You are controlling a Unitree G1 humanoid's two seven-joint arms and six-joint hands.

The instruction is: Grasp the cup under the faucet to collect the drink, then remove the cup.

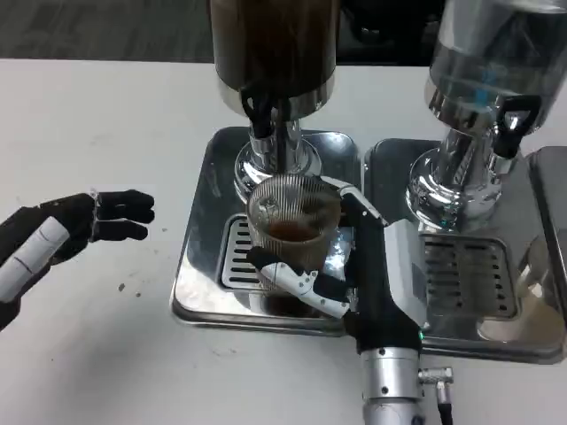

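Observation:
A ribbed clear glass cup (292,226) with a little brown drink in it is held by my right hand (359,274), fingers wrapped around its lower part. The cup is raised above the drip grate (232,257) of the left dispenser's steel tray (199,266), just in front of the black faucet (261,108) of the dark-drink dispenser (275,44). My left hand (84,221) hovers over the table at the left, holding nothing, its black fingers loosely apart and pointing right.
A second dispenser (487,62) with clear liquid and its own black tap (512,119) stands at the right on another steel tray (469,274) with a slotted grate. White table surface (89,124) lies open to the left and front.

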